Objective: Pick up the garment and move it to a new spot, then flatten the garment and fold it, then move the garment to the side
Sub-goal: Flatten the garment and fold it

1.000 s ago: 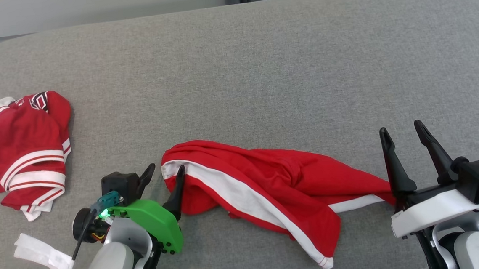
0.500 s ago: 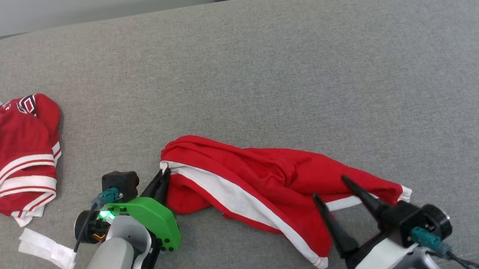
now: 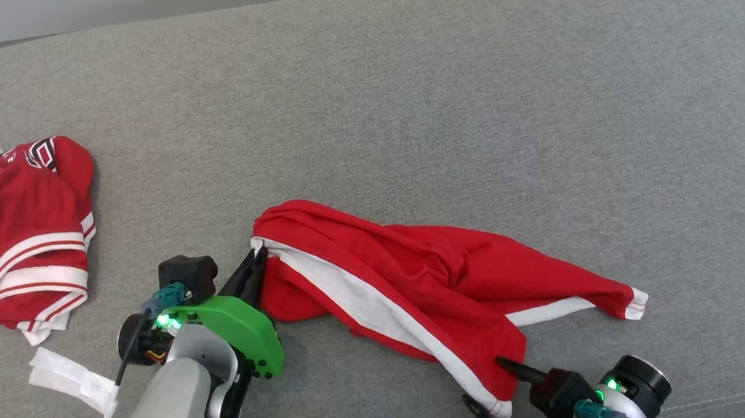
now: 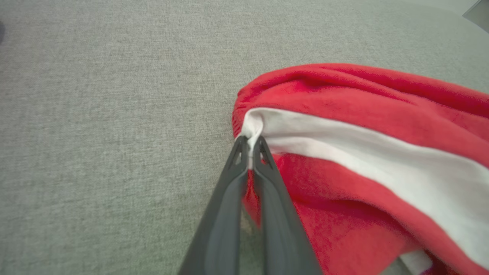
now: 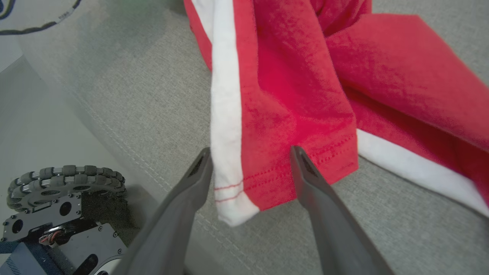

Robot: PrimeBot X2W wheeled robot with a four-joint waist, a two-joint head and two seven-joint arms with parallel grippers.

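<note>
Since a second ago the left gripper (image 4: 250, 147) has shut on the white-striped corner of the garment (image 3: 417, 278) and the right gripper (image 5: 250, 152), jaws wide, has swung to straddle its hem; it lies crumpled on the grey cushion (image 3: 443, 99), so we judge lifting, flattening and folding all pending.

Two red garments with white stripes lie on one grey fabric surface (image 3: 404, 102). The middle garment (image 3: 417, 278) is stretched out in a crumpled band, and a second garment (image 3: 20, 240) is bunched well to its left. One white strip (image 3: 70, 382) lies left of the middle garment, just below the second garment. Two grippers are at the middle garment: the left gripper (image 3: 255, 266) at its left end and the right gripper (image 3: 483, 378) at its lower hem. One ridged wheel (image 5: 67, 181) shows below that hem, off the surface.
</note>
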